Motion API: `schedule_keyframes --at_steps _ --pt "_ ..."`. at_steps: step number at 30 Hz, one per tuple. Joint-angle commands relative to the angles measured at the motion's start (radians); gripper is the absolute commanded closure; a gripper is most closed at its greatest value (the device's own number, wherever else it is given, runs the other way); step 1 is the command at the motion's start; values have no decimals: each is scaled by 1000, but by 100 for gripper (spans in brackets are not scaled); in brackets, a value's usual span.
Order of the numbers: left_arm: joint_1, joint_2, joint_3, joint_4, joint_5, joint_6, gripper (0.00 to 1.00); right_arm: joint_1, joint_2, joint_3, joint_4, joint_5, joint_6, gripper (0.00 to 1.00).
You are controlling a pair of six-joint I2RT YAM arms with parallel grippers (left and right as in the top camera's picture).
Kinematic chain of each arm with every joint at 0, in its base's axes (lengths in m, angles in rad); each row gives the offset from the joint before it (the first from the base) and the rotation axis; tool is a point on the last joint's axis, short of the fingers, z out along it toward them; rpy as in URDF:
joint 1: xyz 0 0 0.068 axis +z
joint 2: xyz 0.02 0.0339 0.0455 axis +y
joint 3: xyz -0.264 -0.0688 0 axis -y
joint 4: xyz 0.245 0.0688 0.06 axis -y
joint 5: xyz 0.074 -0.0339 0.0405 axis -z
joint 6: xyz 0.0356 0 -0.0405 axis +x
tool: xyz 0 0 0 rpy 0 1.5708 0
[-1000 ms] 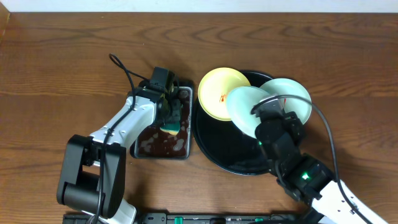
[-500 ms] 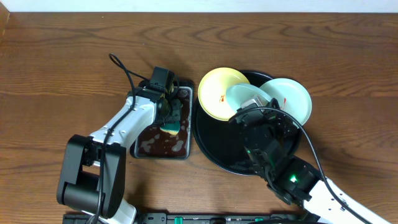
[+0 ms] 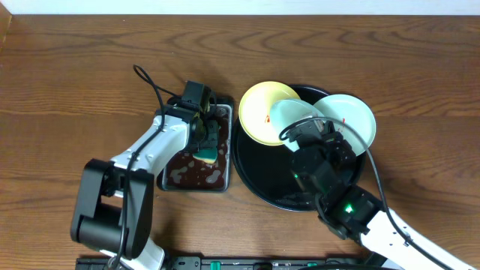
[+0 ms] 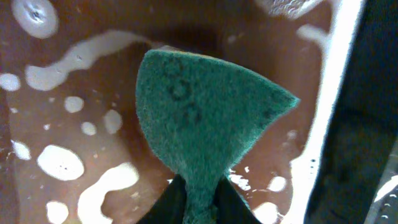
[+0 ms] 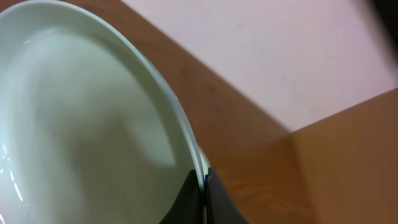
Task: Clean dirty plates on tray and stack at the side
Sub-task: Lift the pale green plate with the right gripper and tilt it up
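The right gripper has its jaws pinched tight on the rim of a pale mint-white round plate, holding it tilted above the large round glossy black tray. From overhead this plate overlaps the edge of the pale yellow round plate, which lies across the tray's left rim and carries a small red-orange smear. A second mint-white plate rests at the tray's far right, also marked with red. The left gripper reaches into the rectangular black pan of brown foamy liquid, just beside the tray on the brown wooden worktop. Its jaws are narrow, clamped on the thin end of a green scouring sponge over the liquid.
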Motion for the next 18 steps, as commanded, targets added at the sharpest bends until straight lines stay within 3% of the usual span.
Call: schedule_keyframes --at_steps 1,2,4,5,8,18 --pt "5 50 -21 -2 -12 2 67 -66 3 12 -28 -137 173 99" --pt "5 60 -21 -2 -12 2 57 -85 3 12 -42 -156 193 99" --pt "5 71 -21 -2 -12 2 53 -122 3 12 -70 -185 227 99" --pt "5 74 -21 -2 -12 2 57 -140 3 12 -85 -200 243 99" --pt "5 73 -21 2 -12 2 92 -176 3 12 -115 -227 280 99" --pt "6 -15 8 -2 -13 21 93 -280 -3 12 -123 -326 344 99"
